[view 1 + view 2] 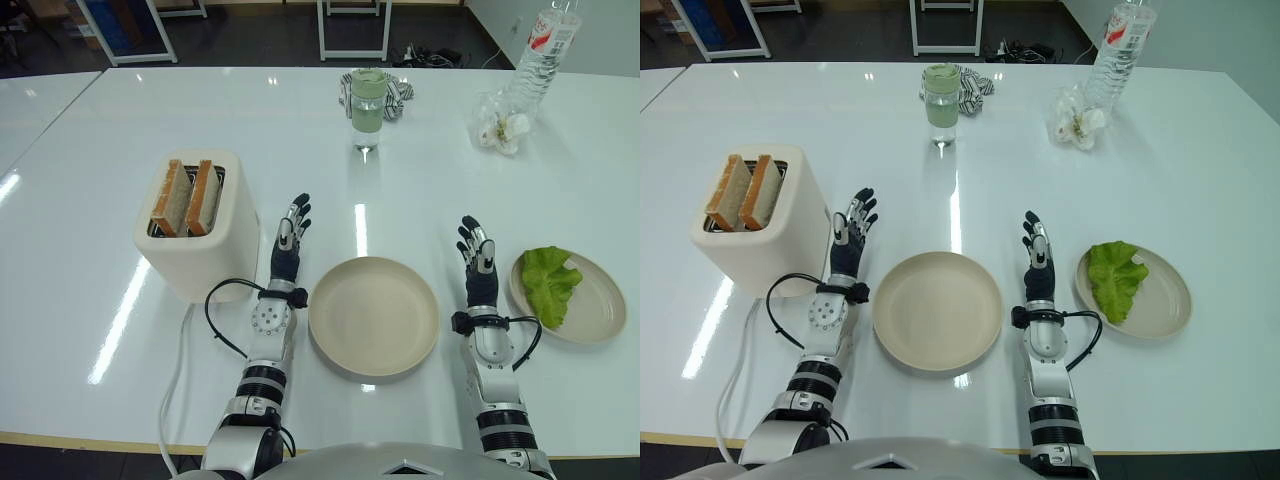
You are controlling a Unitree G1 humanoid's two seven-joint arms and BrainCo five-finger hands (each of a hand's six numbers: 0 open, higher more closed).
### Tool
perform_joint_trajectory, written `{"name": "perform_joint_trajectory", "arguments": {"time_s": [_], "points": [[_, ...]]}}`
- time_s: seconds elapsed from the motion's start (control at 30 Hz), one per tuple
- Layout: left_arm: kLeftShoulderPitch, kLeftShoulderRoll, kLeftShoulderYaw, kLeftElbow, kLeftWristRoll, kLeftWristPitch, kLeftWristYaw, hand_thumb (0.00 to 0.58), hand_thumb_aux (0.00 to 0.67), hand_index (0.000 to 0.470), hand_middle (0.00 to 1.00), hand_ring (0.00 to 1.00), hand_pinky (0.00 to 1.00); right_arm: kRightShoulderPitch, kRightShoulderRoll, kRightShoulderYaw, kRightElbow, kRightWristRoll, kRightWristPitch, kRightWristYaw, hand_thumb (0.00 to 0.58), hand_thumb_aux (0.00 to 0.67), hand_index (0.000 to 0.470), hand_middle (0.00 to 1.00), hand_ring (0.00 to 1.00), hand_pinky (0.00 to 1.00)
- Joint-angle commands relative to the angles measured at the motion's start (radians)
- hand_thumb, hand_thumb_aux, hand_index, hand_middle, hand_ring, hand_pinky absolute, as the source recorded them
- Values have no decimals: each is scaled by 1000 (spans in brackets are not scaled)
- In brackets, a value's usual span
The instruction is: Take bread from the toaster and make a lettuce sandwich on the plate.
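Two bread slices (188, 197) stood upright in toaster (205, 250), left side of table (300, 130), ready for lifting. Bare plate (373, 315) centred between hands for assembly. Lettuce (548, 282) kept on second plate (603, 312), right. Left hand (288, 245) and right hand (478, 265) hovered above the table, fingers extended, nothing held.

toaster (197, 240) far left, bread (172, 197) in slots | plate (373, 315) centre | lettuce (548, 280) on dish (600, 310) right | jar (367, 105) behind plate

Two bread slices (188, 197) upright in cream toaster (200, 255), beige plate (373, 315) right of it, green lettuce (548, 282) on side plate (600, 312)
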Motion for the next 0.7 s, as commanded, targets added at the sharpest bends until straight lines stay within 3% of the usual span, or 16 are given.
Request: {"name": "perform_joint_trajectory", "arguments": {"time_s": [0.03,0.27,0.37,0.57,0.7], "points": [[-11,1,-15,12,25,19,12,0,0,0,0,0,0,6,2,-1,-6,-3,12,-1,0,0,0,0,0,0],[0,0,-16,-19,18,65,10,0,0,0,0,0,0,5,1,-2,-1,-4,10,-2,0,0,0,0,0,0],[34,3,-31,-119,21,94,1,0,0,0,0,0,0,6,1,-1,-3,-6,14,-4,0,0,0,0,0,0],[171,42,-74,-624,12,233,-36,0,0,0,0,0,0,5,7,5,3,-30,-12,-27,0,0,0,0,0,0],[241,123,-1,-941,-21,353,-51,0,0,0,0,0,0,19,11,2,-17,-25,-3,-30,0,0,0,0,0,0]]}}
